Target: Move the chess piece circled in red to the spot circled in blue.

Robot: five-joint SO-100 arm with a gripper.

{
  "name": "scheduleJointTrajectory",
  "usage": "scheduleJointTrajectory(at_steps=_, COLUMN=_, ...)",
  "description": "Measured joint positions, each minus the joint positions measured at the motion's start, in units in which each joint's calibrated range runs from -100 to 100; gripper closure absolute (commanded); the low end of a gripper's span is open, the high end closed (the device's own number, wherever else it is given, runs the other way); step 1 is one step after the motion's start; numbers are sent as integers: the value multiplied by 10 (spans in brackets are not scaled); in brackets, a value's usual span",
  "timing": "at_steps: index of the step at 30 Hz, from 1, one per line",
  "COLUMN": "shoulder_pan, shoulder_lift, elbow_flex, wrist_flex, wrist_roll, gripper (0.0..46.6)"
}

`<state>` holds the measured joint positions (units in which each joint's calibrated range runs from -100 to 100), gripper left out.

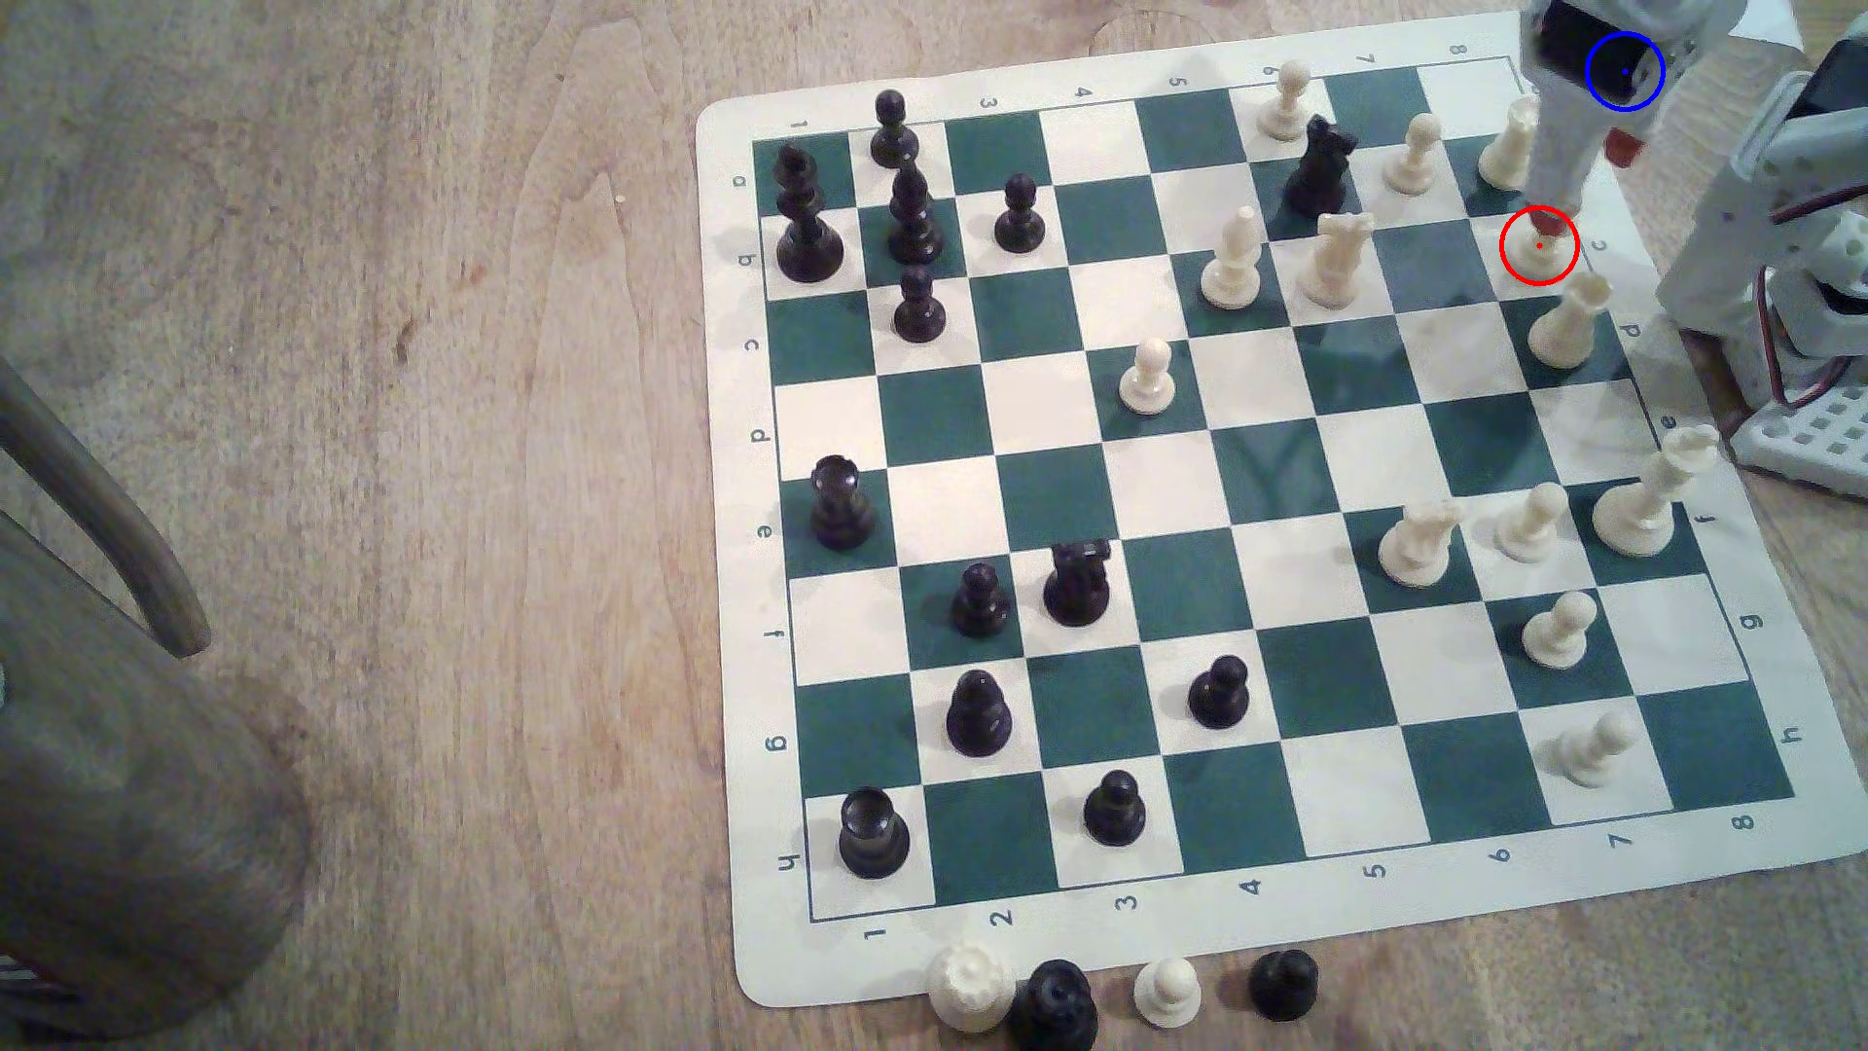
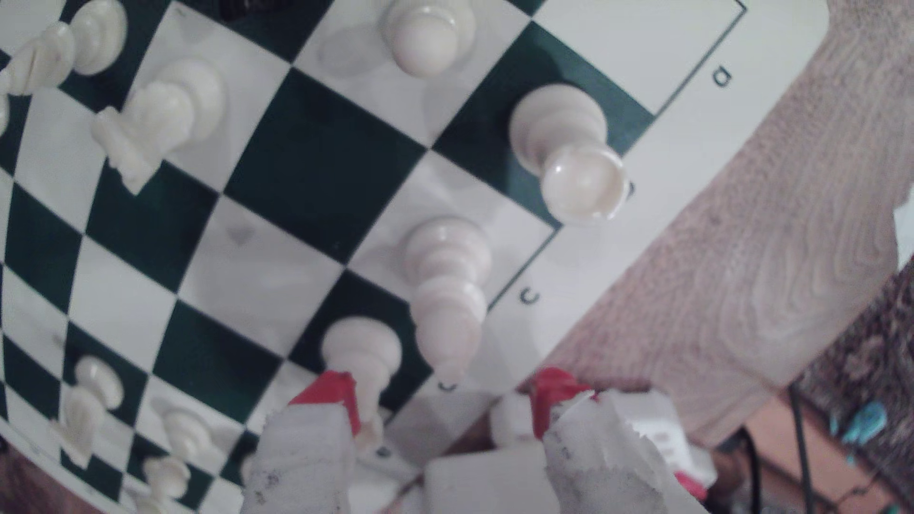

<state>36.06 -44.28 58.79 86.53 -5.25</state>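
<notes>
The chess piece circled in red, a slim cream bishop [image 2: 445, 296], stands on a white square at the mat's edge beside the letter c. In the exterior view its base [image 1: 1538, 253] shows inside the red ring, with the rest hidden behind a white finger. My gripper [image 2: 442, 395] is open, and its red-tipped fingers [image 2: 331, 395] sit either side of the bishop's pointed top without clearly touching it. In the exterior view the gripper [image 1: 1582, 182] comes down from the top right. The blue ring [image 1: 1624, 71] is drawn over the arm, which hides the spot circled in blue.
A cream piece [image 2: 361, 356] stands right against one finger, also visible as [image 1: 1511, 141]. A taller cream piece [image 1: 1567, 323] stands one square nearer the camera. The arm's base [image 1: 1799, 303] sits off the mat's right edge. Captured pieces [image 1: 1112, 990] lie below the mat.
</notes>
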Motion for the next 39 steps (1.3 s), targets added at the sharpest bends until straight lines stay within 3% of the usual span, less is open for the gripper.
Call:
scheduleJointTrajectory(at_steps=15, shoulder_pan=-9, shoulder_lift=34, elbow_flex=43, wrist_flex=-69, wrist_roll=-13, gripper=313)
scheduleJointTrajectory(at_steps=29, shoulder_pan=-38, shoulder_lift=58, elbow_flex=59, wrist_flex=-96, wrist_roll=-26, gripper=320)
scheduleJointTrajectory(at_steps=39, shoulder_pan=-38, shoulder_lift=61, elbow_flex=64, wrist_flex=-106, wrist_roll=-26, gripper=422)
